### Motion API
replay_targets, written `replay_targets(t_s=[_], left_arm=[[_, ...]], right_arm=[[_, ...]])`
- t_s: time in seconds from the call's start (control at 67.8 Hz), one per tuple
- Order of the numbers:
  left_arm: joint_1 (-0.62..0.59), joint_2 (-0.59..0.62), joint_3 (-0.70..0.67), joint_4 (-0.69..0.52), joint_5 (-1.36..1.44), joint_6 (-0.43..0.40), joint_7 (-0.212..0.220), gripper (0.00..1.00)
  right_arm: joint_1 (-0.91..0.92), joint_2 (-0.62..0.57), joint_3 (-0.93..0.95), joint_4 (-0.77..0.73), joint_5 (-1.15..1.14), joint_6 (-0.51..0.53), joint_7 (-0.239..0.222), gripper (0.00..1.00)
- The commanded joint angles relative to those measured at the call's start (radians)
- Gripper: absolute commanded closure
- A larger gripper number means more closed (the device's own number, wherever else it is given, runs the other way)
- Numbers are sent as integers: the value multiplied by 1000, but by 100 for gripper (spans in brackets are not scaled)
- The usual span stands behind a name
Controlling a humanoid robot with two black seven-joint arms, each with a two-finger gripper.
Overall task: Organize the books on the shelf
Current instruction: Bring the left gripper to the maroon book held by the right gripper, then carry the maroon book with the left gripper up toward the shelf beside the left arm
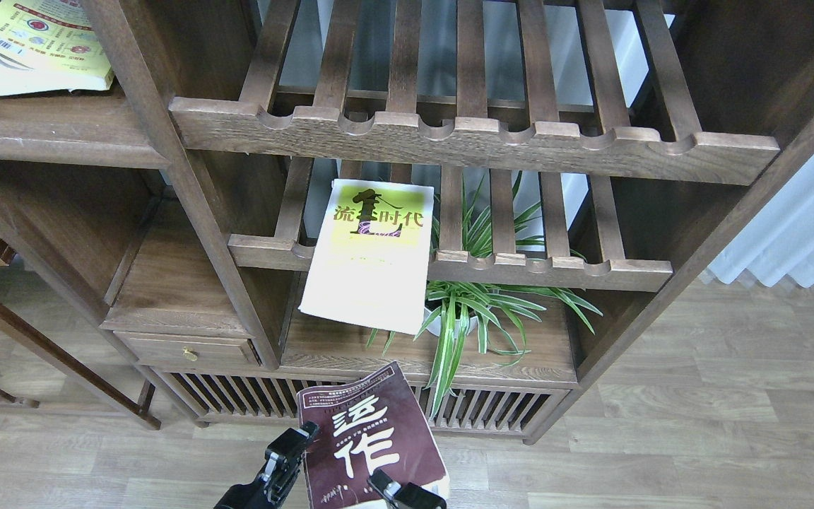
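A thick maroon book [372, 438] with big white characters is at the bottom centre, in front of the bookcase and tilted. My right gripper [396, 493] grips its lower edge, one finger over the cover. My left gripper [285, 452] lies against the book's left edge; its fingers cannot be told apart. A yellow-green-and-white book [372, 254] lies on the lower slatted rack and overhangs its front rail. A colourful illustrated book [39, 46] lies on the solid shelf board [54, 134] at the top left, on top of a white book.
Two slatted racks with scalloped rails, upper [470, 138] and lower [548, 268]. A spider plant in a white pot [470, 311] stands on the lower solid board [350, 350]. A small drawer [188, 350] is at the left. The wood floor [697, 438] lies to the right.
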Motion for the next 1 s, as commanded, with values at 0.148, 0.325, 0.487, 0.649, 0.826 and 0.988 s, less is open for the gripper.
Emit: replay_targets(t_s=[0.148, 0.325, 0.487, 0.649, 0.826, 0.988], left_arm=[[7, 75, 0, -3, -2, 0, -7, 92], [35, 121, -3, -19, -2, 0, -8, 92], [50, 138, -3, -17, -2, 0, -5, 92], [62, 159, -11, -19, -2, 0, -10, 92], [64, 168, -12, -19, -11, 0, -13, 92], [62, 168, -20, -28, -11, 0, -14, 92]], right_arm=[[47, 5, -33, -58, 4, 0, 7, 95], [70, 10, -19, -90, 8, 0, 10, 95], [85, 13, -10, -110, 15, 0, 12, 95], [85, 16, -6, -119, 15, 0, 12, 96], [83, 12, -16, -104, 10, 0, 7, 93], [76, 8, -24, -104, -27, 0, -6, 34]])
